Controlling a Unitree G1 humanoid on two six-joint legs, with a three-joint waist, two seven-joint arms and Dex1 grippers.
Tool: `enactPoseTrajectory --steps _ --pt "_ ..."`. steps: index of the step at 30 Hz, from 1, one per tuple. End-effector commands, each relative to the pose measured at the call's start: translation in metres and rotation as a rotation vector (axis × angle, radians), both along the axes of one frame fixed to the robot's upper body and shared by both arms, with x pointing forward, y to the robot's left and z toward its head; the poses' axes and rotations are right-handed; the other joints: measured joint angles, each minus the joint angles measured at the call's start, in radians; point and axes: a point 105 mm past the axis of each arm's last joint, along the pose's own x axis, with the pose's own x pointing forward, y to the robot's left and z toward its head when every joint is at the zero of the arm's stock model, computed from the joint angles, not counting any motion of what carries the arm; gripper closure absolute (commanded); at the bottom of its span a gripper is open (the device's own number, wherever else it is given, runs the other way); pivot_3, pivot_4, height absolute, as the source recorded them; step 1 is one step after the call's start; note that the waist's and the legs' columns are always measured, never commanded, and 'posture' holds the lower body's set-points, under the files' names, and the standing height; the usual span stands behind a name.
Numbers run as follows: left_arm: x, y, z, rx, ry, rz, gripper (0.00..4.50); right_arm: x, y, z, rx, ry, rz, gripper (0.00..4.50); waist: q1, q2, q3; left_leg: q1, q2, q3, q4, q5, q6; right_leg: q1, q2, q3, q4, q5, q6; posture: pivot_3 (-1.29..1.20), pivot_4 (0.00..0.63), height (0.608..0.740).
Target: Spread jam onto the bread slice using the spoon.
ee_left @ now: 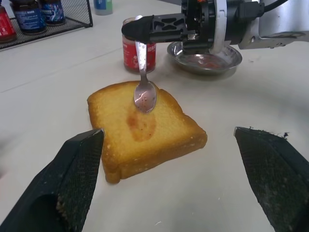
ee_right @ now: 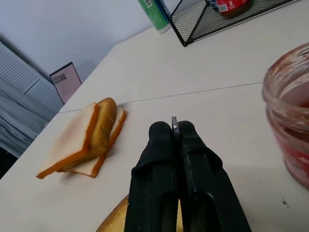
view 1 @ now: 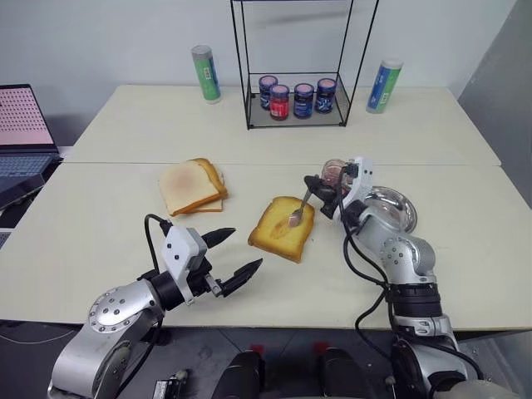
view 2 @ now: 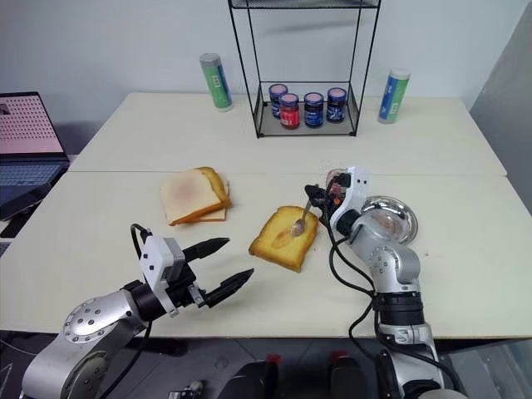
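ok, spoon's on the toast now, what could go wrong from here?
1. The right gripper pinches only the tip of the spoon; pressing down could twist it loose.
2. The bread slice lies unheld, with the left gripper open beside it, so strokes may slide it.
3. The jam jar stands right behind the arm and could get knocked.

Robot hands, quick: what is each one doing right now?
Left gripper: open, holding nothing.
Right gripper: closed on the spoon, its bowl on the bread slice.
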Motion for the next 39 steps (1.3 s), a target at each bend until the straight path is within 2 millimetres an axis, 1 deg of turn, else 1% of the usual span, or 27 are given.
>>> enactPoseTrajectory --steps 1,6,9,11,14,18,20,22,25,30,32,33,35,37,39 --pt "-0.001 -0.004 0.01 0.001 -0.051 -0.023 0.0 0.007 -0.01 0.015 0.005 -0.056 -0.057 4.46 0.0 0.0 0.0 0.0 0.0 0.0 0.0 0.0 0.0 0.0 0.0 0.0 0.0 0.0 0.0 0.0 0.15 0.74" --pt "-0.003 -0.005 0.011 0.0 -0.052 -0.024 0.0 0.008 -0.01 0.02 0.023 -0.066 -0.062 4.46 0.0 0.0 0.0 0.0 0.0 0.0 0.0 0.0 0.0 0.0 0.0 0.0 0.0 0.0 0.0 0.0 0.15 0.74" --pt "-0.002 -0.005 0.012 0.0 -0.053 -0.023 0.0 0.004 -0.006 0.029 0.062 -0.071 -0.035 4.46 0.0 0.0 0.0 0.0 0.0 0.0 0.0 0.0 0.0 0.0 0.0 0.0 0.0 0.0 0.0 0.0 0.15 0.74" --pt "-0.003 -0.005 0.012 -0.001 -0.054 -0.023 0.0 -0.003 0.003 0.037 0.082 -0.085 0.027 4.46 0.0 0.0 0.0 0.0 0.0 0.0 0.0 0.0 0.0 0.0 0.0 0.0 0.0 0.0 0.0 0.0 0.15 0.74" --pt "-0.004 -0.007 0.014 -0.006 -0.057 -0.033 0.0 -0.013 0.013 0.043 0.089 -0.095 0.1 4.46 0.0 0.0 0.0 0.0 0.0 0.0 0.0 0.0 0.0 0.0 0.0 0.0 0.0 0.0 0.0 0.0 0.15 0.74" --pt "0.003 -0.008 0.025 -0.01 -0.106 -0.043 0.0 -0.02 0.015 0.05 0.106 -0.102 0.138 4.46 0.001 0.0 0.0 0.0 0.0 0.0 0.0 0.0 0.0 0.0 0.0 0.0 0.0 0.0 0.0 0.0 0.15 0.74" --pt "0.011 -0.015 0.041 -0.001 -0.162 -0.101 0.0 -0.024 0.001 0.066 0.135 -0.137 0.111 4.46 0.002 0.0 0.0 0.0 0.0 0.0 0.0 0.0 0.0 0.0 0.0 0.0 0.0 0.0 0.0 0.0 0.15 0.74" --pt "0.015 -0.022 0.052 0.001 -0.18 -0.16 0.0 -0.025 -0.016 0.079 0.152 -0.169 0.053 4.46 0.007 0.0 0.001 -0.002 0.0 -0.002 0.001 0.0 0.0 -0.001 0.0 -0.002 0.0 0.0 0.0 0.0 0.15 0.74" --pt "0.019 -0.032 0.057 0.003 -0.165 -0.233 0.0 -0.028 -0.04 0.089 0.139 -0.203 -0.033 4.46 0.005 0.0 0.001 -0.002 -0.001 -0.001 0.001 0.0 0.0 0.0 -0.001 -0.001 0.0 0.0 0.0 0.0 0.15 0.74" --pt "0.024 -0.055 0.062 0.028 -0.134 -0.39 0.0 -0.033 -0.094 0.099 0.079 -0.233 -0.222 4.46 0.002 0.0 0.001 -0.002 -0.001 -0.001 0.001 0.0 0.0 0.0 0.0 -0.001 0.0 0.0 0.0 0.0 0.15 0.74" --pt "0.031 -0.066 0.064 0.063 -0.142 -0.444 0.0 -0.036 -0.121 0.095 0.057 -0.217 -0.332 4.46 0.002 0.0 0.002 -0.002 -0.001 -0.001 0.001 0.0 0.0 0.0 0.0 -0.001 0.0 0.0 0.0 0.0 0.15 0.74" --pt "0.035 -0.071 0.063 0.079 -0.144 -0.461 0.0 -0.036 -0.132 0.092 0.048 -0.204 -0.374 4.46 0.002 0.0 0.001 -0.002 -0.001 -0.001 0.001 0.0 0.0 0.0 0.0 -0.001 0.0 0.0 0.0 0.0 0.15 0.74" --pt "0.043 -0.078 0.062 0.106 -0.142 -0.478 0.0 -0.036 -0.147 0.083 0.022 -0.181 -0.442 4.46 0.001 0.0 0.001 -0.001 -0.001 -0.001 0.001 0.0 0.0 0.001 0.0 -0.001 0.0 0.0 0.0 0.0 0.15 0.74" --pt "0.052 -0.085 0.055 0.14 -0.127 -0.493 0.0 -0.036 -0.163 0.071 0.016 -0.15 -0.512 4.46 -0.004 0.0 0.001 -0.001 -0.001 0.0 0.001 0.0 0.0 0.001 0.0 -0.001 0.0 0.0 0.0 0.0 0.15 0.74" --pt "0.057 -0.092 0.049 0.161 -0.116 -0.512 0.0 -0.036 -0.174 0.058 0.016 -0.122 -0.549 4.46 -0.005 0.0 0.001 -0.001 -0.001 0.0 0.001 0.0 0.0 0.001 0.0 -0.001 0.0 0.0 0.0 0.0 0.15 0.74"
